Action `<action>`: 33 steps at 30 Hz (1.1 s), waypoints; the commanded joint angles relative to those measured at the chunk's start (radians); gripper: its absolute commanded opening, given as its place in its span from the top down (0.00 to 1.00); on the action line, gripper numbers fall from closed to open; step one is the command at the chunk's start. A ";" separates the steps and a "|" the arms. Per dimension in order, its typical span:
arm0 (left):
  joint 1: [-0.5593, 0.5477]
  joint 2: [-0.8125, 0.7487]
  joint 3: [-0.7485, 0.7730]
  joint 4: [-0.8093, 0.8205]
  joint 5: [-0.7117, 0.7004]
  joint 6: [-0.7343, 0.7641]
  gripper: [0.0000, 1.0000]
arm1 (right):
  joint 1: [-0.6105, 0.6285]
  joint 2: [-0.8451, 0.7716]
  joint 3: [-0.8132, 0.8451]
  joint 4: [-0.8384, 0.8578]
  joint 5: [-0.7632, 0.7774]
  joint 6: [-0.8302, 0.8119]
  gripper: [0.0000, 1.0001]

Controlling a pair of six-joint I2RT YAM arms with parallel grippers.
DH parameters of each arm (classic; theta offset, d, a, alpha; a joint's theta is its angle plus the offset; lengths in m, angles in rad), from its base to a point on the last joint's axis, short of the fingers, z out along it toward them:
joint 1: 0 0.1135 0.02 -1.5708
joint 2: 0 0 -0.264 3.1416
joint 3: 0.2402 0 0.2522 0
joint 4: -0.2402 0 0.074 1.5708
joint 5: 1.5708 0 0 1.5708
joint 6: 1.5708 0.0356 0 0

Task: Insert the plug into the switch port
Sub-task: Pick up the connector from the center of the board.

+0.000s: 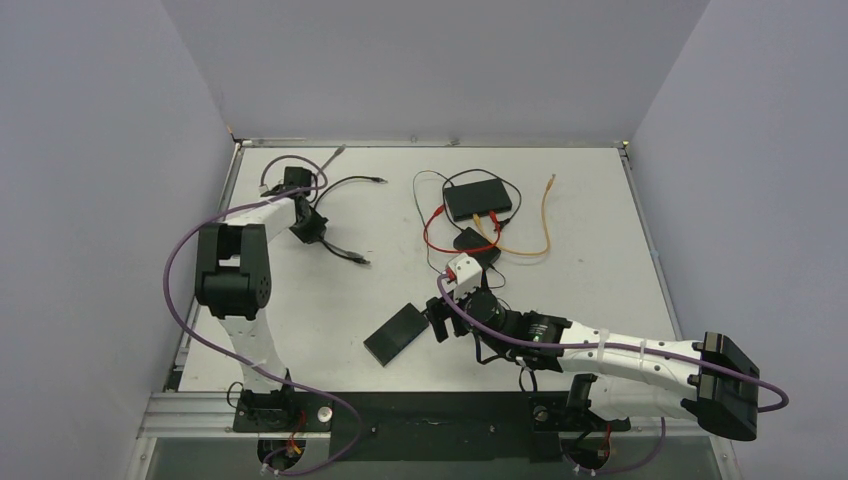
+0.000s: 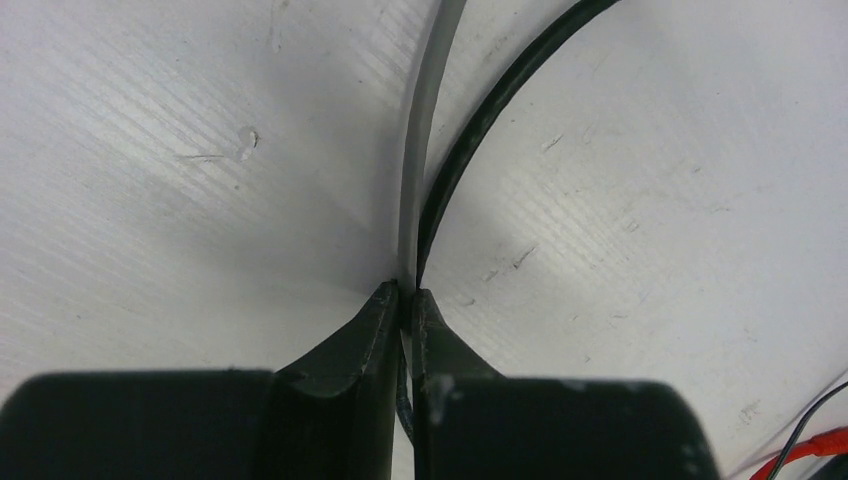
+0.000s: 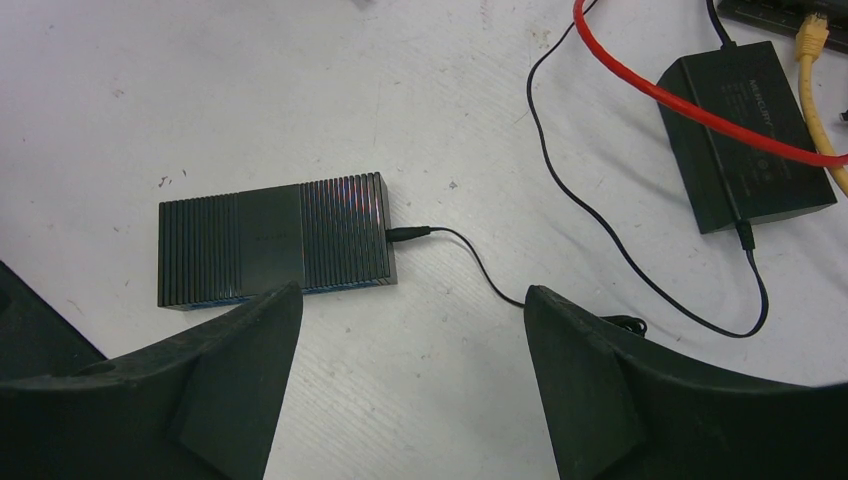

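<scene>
Left gripper: working at the far left of the table. Its jaws are pressing fully together, pinching a grey cable between the fingertips. A black cable is running alongside, down to the same fingertips. Whether it is also in the grip cannot be told.

Plug: lying on the table at the free end of the black cable, to the right of the left gripper and well apart from the switch. It is not sitting in any port. A second cable end is lying nearer the arms.

Switch: sitting flat at the far centre of the table. An orange cable and a red cable are occupying ports on its near face. A power adapter is lying just in front of it, the red cable crossing over it.

Right gripper: hovering with its jaws standing wide apart and gripping nothing. Below it a ribbed black box is lying flat, a thin black lead plugging into its end.
</scene>
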 commanded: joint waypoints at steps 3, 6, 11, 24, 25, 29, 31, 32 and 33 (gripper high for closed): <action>0.016 -0.101 -0.041 0.013 0.012 0.019 1.00 | 0.001 -0.022 0.002 0.044 -0.006 0.025 0.23; 0.016 -0.161 -0.066 0.026 0.014 0.020 1.00 | 0.009 -0.026 0.006 0.044 0.000 0.030 0.23; 0.016 -0.269 -0.136 0.058 0.046 0.035 1.00 | 0.026 -0.036 0.013 0.036 0.021 0.038 0.23; -0.028 -0.518 -0.321 0.120 0.235 0.124 1.00 | 0.020 -0.090 0.021 -0.041 0.093 0.044 0.23; -0.034 -0.553 -0.331 0.125 0.242 0.127 1.00 | 0.019 -0.091 0.021 -0.048 0.097 0.045 0.23; -0.047 -0.662 -0.365 0.118 0.264 0.152 1.00 | 0.015 -0.098 0.020 -0.058 0.108 0.046 0.23; -0.052 -0.706 -0.367 0.104 0.285 0.171 1.00 | 0.013 -0.099 0.021 -0.062 0.110 0.049 0.23; -0.055 -0.720 -0.369 0.099 0.302 0.186 1.00 | 0.013 -0.098 0.023 -0.063 0.109 0.052 0.23; -0.062 -0.751 -0.373 0.091 0.312 0.193 1.00 | 0.013 -0.099 0.024 -0.063 0.109 0.053 0.23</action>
